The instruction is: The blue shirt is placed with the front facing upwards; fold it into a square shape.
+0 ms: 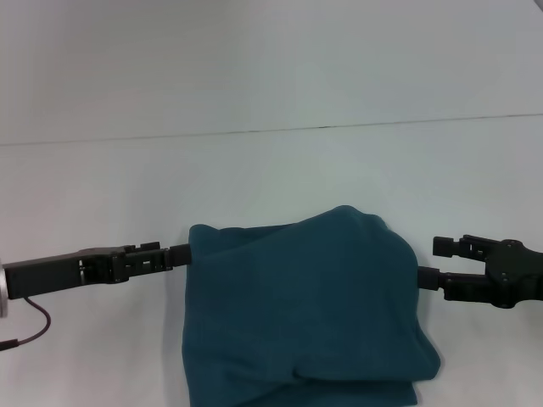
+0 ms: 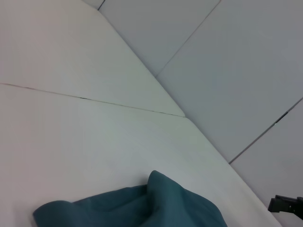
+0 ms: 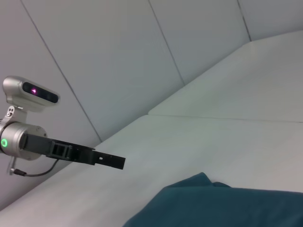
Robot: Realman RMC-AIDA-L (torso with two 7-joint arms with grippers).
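Here we see the blue shirt [image 1: 301, 314] bunched into a raised, rounded heap on the white desk [image 1: 271, 178], near the front edge of the head view and running out of the picture at the bottom. Its plain fabric is all that shows; we can make out no lettering, and the cloth is doubled over itself, with a fold line low on the heap.

Our left gripper [image 1: 180, 253] reaches in from the left at the shirt's upper left corner, its dark tip hovering above the edge of the fabric there. It neither pinches the cloth nor rests against it. In the right wrist view the same gripper [image 3: 113, 161] shows as a thin dark bar above the desk, with the silver wrist and its camera behind it and the shirt [image 3: 222, 203] lying low in front.

Our right gripper [image 1: 434, 263] sits at the shirt's right side. One finger [image 1: 450, 247] stands clear of the cloth, above and apart from the lower one, which hovers above the shirt's edge, so the jaws look spread; we see no fabric caught between them. The left wrist view shows the heap of shirt [image 2: 137, 208] on the desk.
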